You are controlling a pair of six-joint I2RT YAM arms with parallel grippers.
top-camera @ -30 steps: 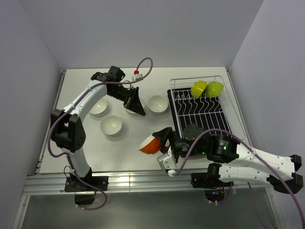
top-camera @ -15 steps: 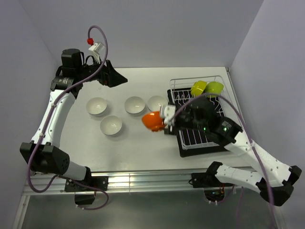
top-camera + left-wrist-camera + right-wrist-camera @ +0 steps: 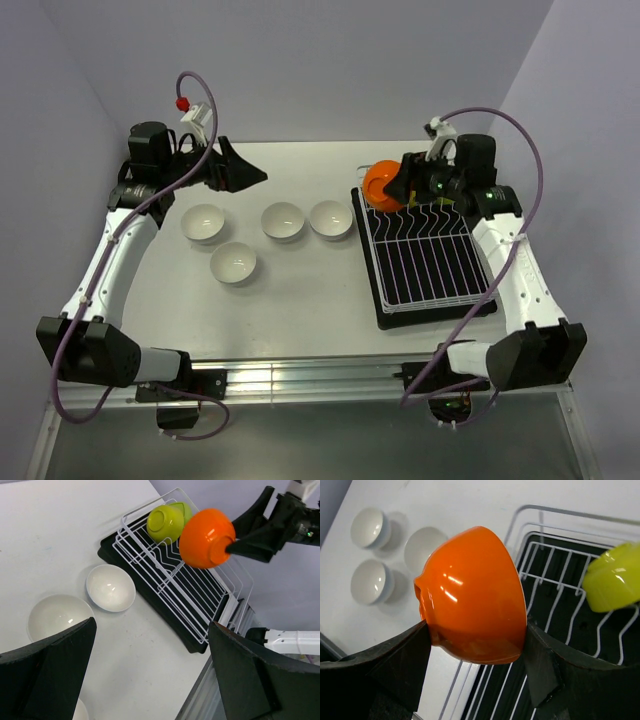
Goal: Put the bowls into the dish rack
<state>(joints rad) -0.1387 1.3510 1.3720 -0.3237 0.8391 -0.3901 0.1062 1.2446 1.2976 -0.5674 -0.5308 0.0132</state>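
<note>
My right gripper (image 3: 400,186) is shut on the orange bowl (image 3: 381,185) and holds it tilted in the air over the far left corner of the dish rack (image 3: 430,262). In the right wrist view the orange bowl (image 3: 472,595) sits between both fingers (image 3: 395,665). A lime green bowl (image 3: 167,521) leans in the rack's far end, also seen as a green bowl (image 3: 615,577) from the right wrist. Several white bowls (image 3: 283,221) sit upright on the table left of the rack. My left gripper (image 3: 248,175) hangs open and empty, high over the back left.
The rack stands on a black tray (image 3: 378,290) at the table's right side. The table's front edge meets a metal rail (image 3: 300,375). Grey walls close in on the left, the back and the right.
My right arm carried the orange bowl from the table's front middle up and back to above the rack's far left corner. My left arm lifted away from the white bowls to the back left.
</note>
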